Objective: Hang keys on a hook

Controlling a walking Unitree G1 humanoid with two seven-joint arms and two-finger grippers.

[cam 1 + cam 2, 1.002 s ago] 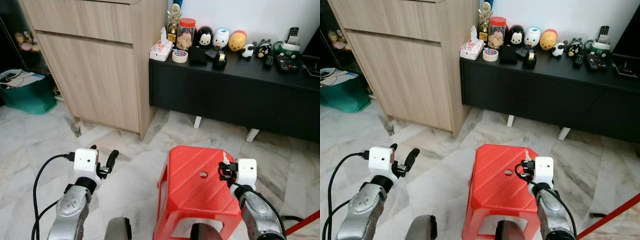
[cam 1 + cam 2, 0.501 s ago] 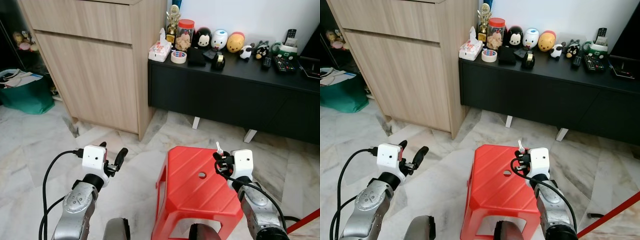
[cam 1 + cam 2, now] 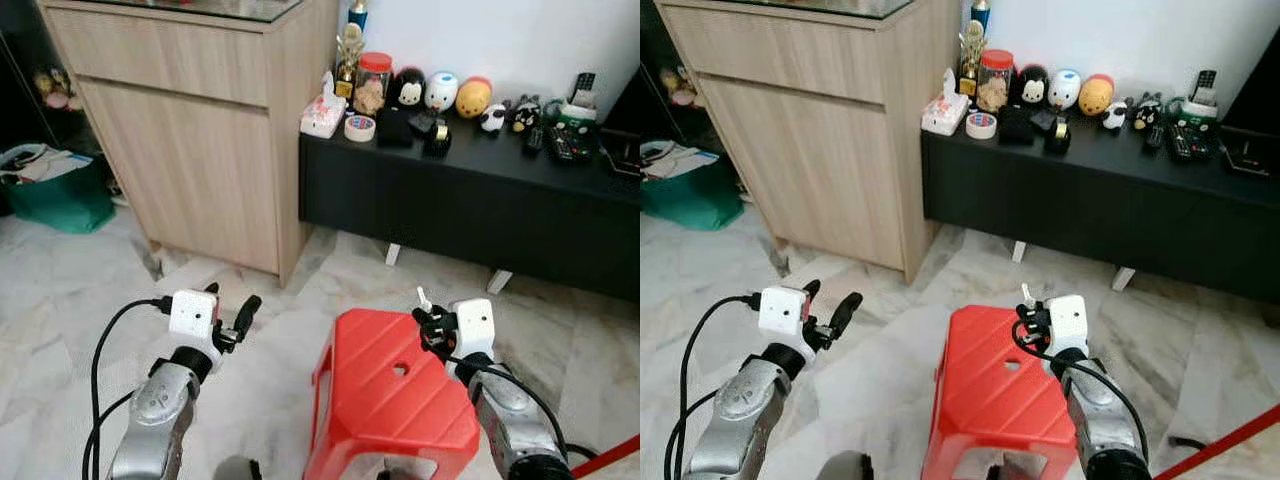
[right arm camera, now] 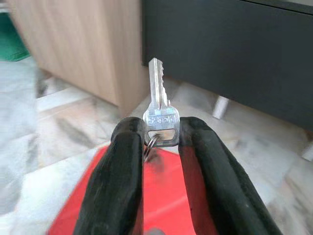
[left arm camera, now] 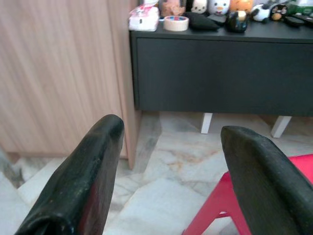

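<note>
Silver key (image 4: 159,107), pinched by its head between the right gripper (image 4: 160,142)'s fingers above the red stool (image 3: 385,400)'s far edge; left gripper (image 5: 168,161) spread, empty; step judged carrying; next calls for finding a hook.

The marble floor (image 3: 60,300) carried a red stool (image 3: 395,400) directly beneath the right end effector (image 3: 428,318), while the left end effector (image 3: 232,318) hung over bare tiles beside that stool. Ahead of the left end effector a wooden cabinet (image 3: 200,150) stood on the floor, with a green bag (image 3: 55,195) further out to its left. Ahead of the right end effector a low black sideboard (image 3: 470,190) stood on white feet; its top carried a tissue box (image 3: 322,112), a tape roll (image 3: 359,127), a jar (image 3: 373,82), several round toy figures (image 3: 441,91) and remote controls (image 3: 570,143).
</note>
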